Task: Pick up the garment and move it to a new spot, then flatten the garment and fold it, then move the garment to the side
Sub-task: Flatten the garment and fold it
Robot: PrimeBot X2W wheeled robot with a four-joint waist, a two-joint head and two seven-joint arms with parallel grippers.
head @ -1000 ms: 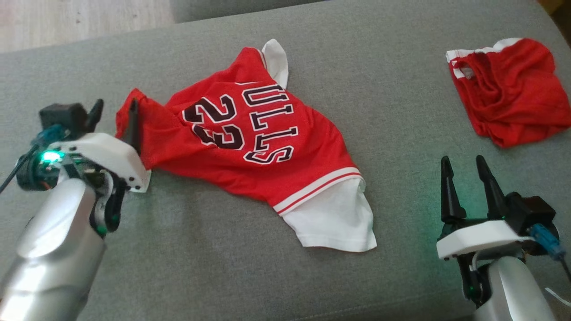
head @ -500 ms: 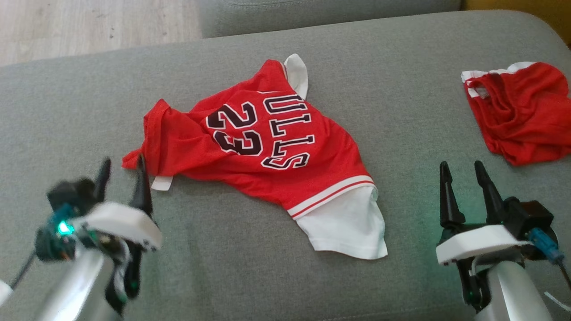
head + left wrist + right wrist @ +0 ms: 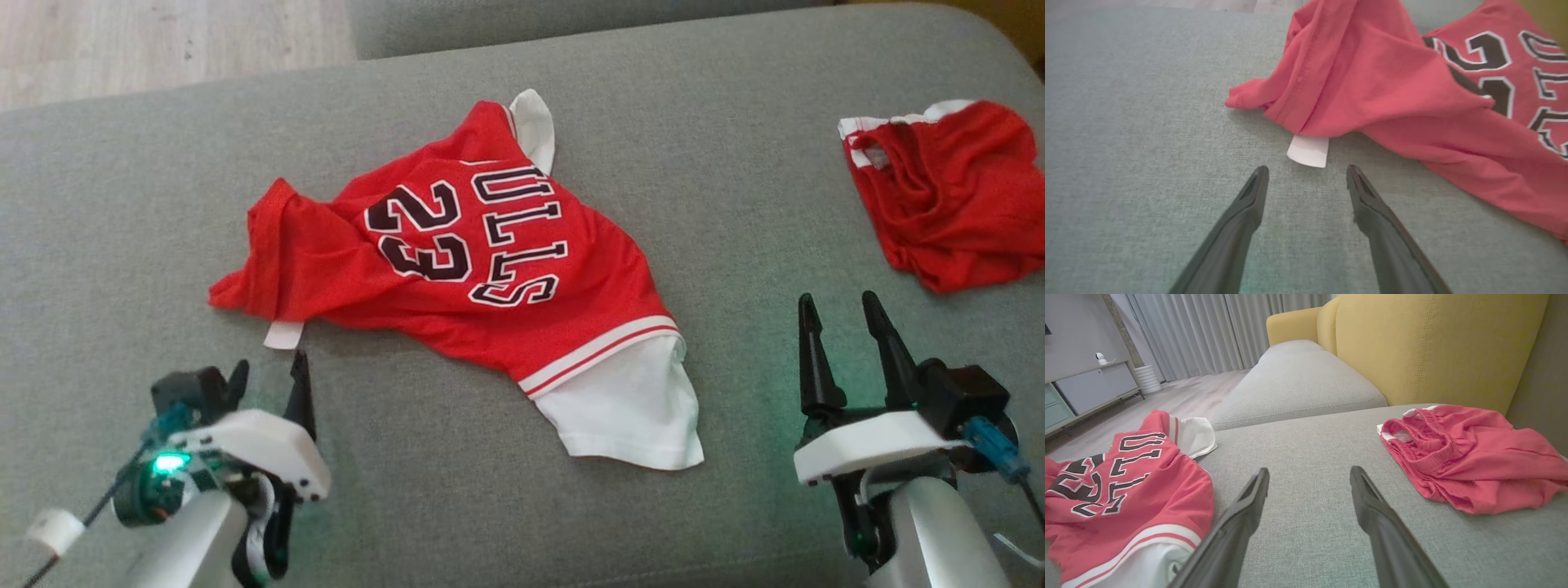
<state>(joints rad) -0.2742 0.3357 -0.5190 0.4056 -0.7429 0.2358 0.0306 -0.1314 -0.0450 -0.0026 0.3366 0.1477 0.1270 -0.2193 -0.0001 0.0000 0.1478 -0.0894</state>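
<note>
At lower left, left claw point(image 3: 271, 362) sat spread near the garment point(image 3: 343, 273); right claw point(image 3: 838, 297) likewise; pinching the crumpled edge seemed wisest.

Red jersey point(image 3: 490, 269) w/ black-and-white "23" and "ULLS" lettering and red-white striped trim lies loose approx. mid sofa cushion point(image 3: 735, 204), print side up. Rumpled, not flat: left end is bunched into folds w/ a small white tag point(image 3: 283, 335) poking out from under it. One white sleeve point(image 3: 629, 408) lies spread at near right; another white bit peeks out at the far edge.
</note>
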